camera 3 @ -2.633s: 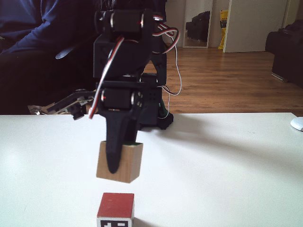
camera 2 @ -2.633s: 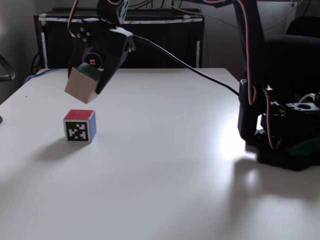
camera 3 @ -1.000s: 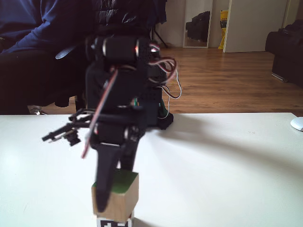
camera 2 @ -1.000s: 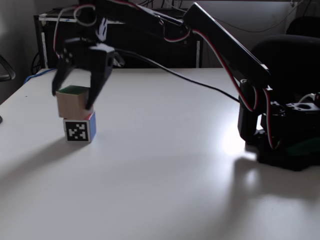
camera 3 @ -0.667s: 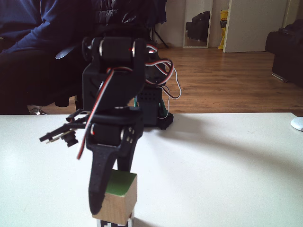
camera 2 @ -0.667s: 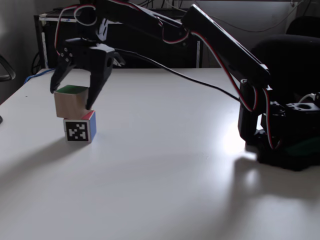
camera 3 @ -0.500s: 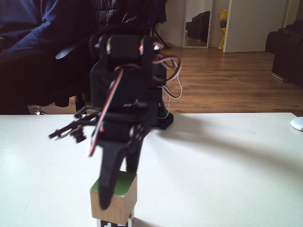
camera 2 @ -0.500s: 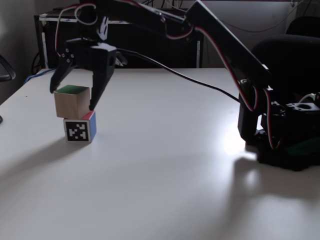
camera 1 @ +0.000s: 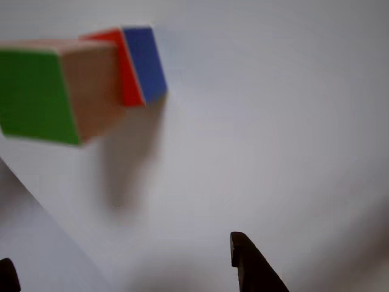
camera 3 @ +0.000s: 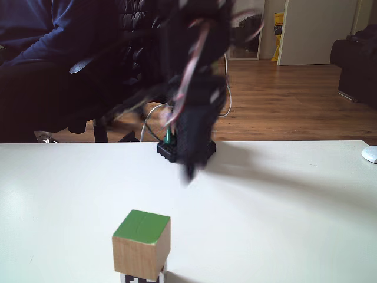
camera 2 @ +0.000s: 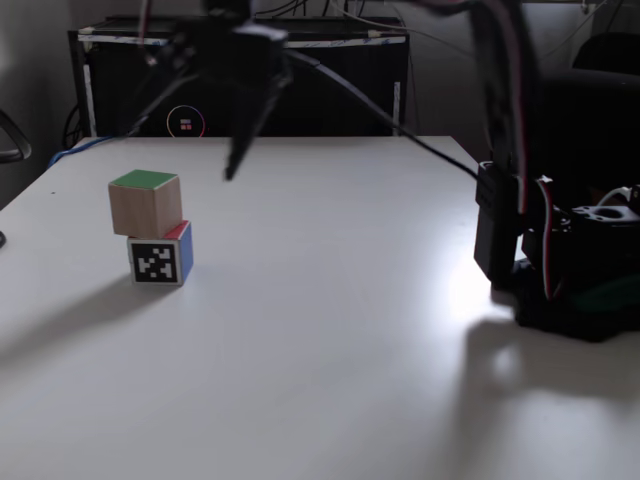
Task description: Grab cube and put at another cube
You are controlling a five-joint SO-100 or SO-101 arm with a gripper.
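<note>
The cube [camera 2: 146, 203] is seen resting on top of another cube [camera 2: 160, 256], green face up, slightly offset and turned against it. The stack stands near the left edge of the white surface [camera 2: 330, 330] in a fixed view, with wide bare room to its right and front. The hand [camera 2: 190, 135] is raised above and to the right of the stack, well apart from it, its fingers spread and nothing between them. Motion blur smears the hand [camera 3: 189, 159] in both fixed views. In a fixed view, another cube [camera 3: 141, 277] is cut off by the bottom edge. In the other fixed view both cubes are sharp.
</note>
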